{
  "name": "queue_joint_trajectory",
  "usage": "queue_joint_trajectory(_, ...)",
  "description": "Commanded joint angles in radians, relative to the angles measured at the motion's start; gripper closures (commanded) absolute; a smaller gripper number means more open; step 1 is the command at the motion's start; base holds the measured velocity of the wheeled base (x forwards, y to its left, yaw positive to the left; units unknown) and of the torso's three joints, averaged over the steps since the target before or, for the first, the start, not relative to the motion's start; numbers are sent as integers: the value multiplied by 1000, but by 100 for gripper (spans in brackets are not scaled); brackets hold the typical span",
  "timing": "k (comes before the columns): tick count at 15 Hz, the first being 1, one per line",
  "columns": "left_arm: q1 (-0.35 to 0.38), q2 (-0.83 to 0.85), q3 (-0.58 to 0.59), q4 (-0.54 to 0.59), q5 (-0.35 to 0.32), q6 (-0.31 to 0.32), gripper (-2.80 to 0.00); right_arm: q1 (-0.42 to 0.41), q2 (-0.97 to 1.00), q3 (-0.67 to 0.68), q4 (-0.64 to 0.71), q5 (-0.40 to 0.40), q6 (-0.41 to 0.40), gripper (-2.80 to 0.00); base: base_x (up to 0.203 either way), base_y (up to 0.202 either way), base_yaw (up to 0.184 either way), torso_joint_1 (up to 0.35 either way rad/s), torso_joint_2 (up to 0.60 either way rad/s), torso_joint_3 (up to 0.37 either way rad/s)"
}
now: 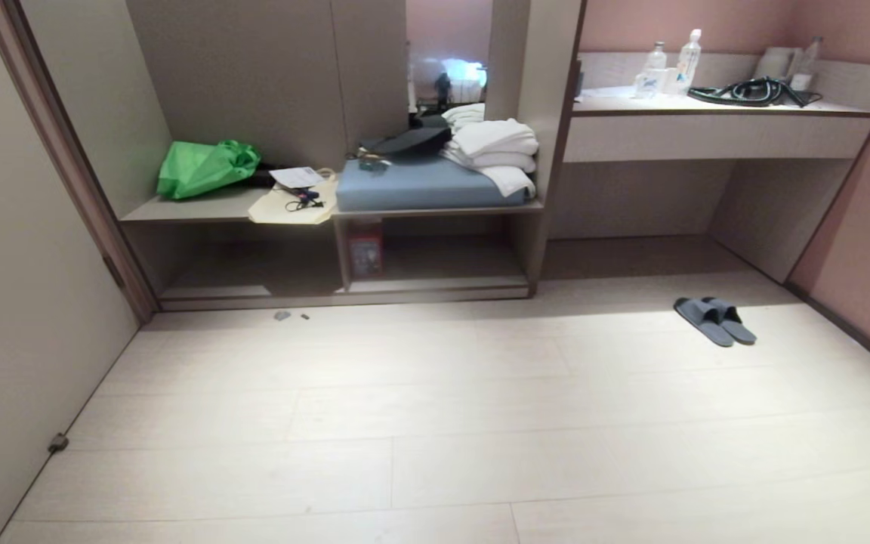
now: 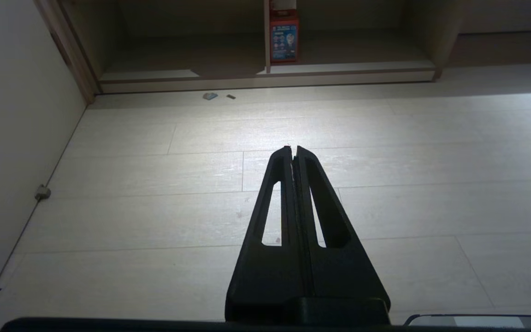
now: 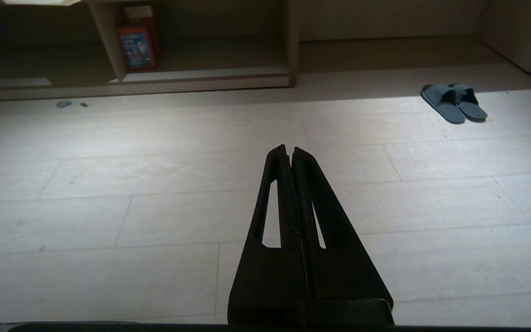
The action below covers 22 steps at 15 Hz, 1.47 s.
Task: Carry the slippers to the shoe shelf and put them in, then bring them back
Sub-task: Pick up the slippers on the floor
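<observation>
Head view shows the slippers (image 1: 714, 320) side by side on the floor, well right of the shoe shelf (image 1: 344, 291). Left gripper (image 2: 293, 148) and right gripper (image 3: 289, 148) hang closed, empty. Approach should square up, open wide, pinch both uppers together.

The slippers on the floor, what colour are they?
The slippers are a plain grey-blue, with no pattern visible; the right wrist view shows them best.
</observation>
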Motion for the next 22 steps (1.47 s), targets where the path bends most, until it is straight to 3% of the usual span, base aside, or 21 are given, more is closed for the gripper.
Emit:
queue_joint_trajectory(1,0,1,0,0,0,-1,0,0,1,1,0,-1,0,0,195,0,-1,11,6,7)
queue_joint_trajectory(22,0,1,0,0,0,-1,0,0,1,0,0,-1,0,0,196,0,0,2,2,3)
